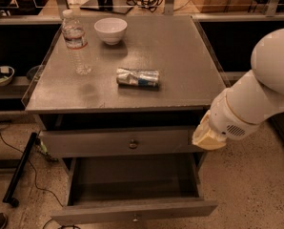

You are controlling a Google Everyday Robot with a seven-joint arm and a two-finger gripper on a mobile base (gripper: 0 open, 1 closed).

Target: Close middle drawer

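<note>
The middle drawer [132,213] is pulled far out at the bottom of the view. It shows a low grey front panel, a small round knob [135,218] and a bare grey inside [132,178]. My white arm [256,99] reaches in from the right. Its cream-coloured gripper end [205,136] hangs by the cabinet's front right corner, level with the top drawer's right end. It is above the open drawer's right side and apart from it. The arm hides the rest of the gripper.
The top drawer [116,143], with a round knob [133,143], sits slightly out under the tabletop [180,66]. On the tabletop stand a water bottle [75,42], a white bowl [110,30] and a lying crushed can [137,77]. A cable and a black bar [20,168] lie on the floor at left.
</note>
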